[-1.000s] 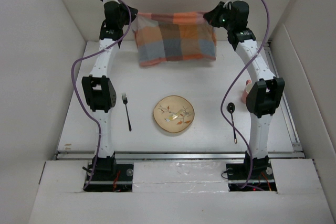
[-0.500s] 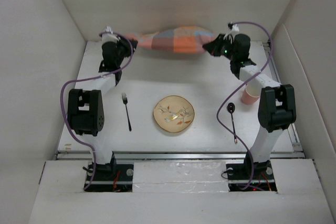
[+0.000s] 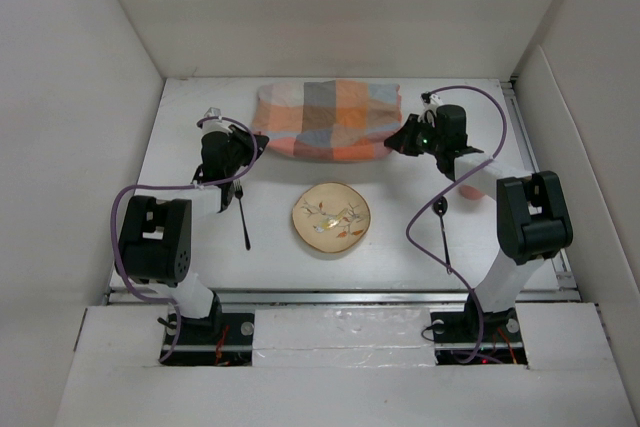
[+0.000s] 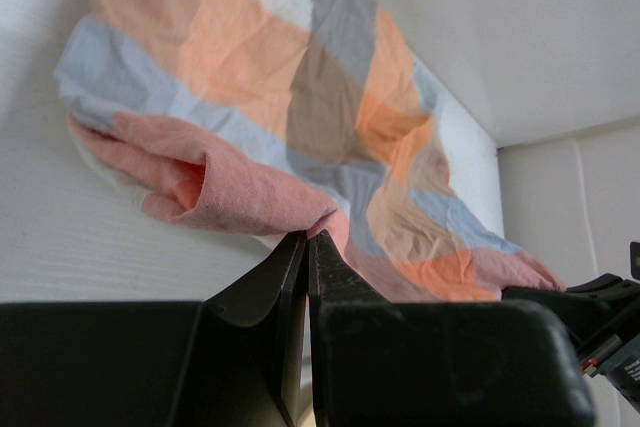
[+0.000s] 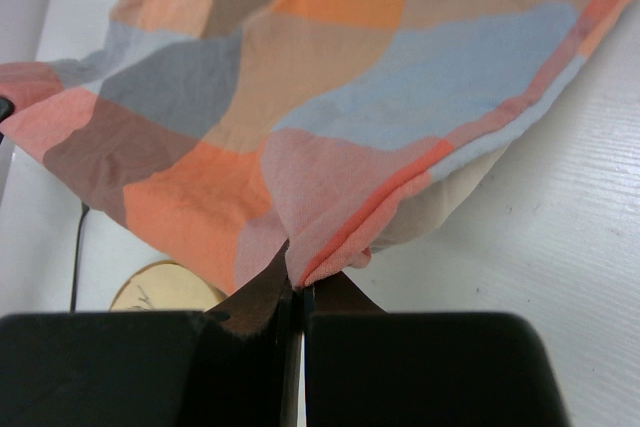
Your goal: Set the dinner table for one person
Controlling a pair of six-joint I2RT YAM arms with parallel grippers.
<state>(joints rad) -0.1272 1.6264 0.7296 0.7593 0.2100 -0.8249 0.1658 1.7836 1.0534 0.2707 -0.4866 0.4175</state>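
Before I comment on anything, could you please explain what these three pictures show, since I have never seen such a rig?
These are two robot arms, the left arm and the right arm, bolted at the near edge of a white table. The wide picture comes from a fixed camera above and behind them. The other two come from a small camera on each wrist, looking along that arm's own black fingers. On the table lie a patterned plate, a fork to its left, a dark spoon to its right, and a pink cup partly hidden by the right arm. Farther back lies a checked cloth. The left pincer and the right pincer are each shut on that cloth, one at either end.
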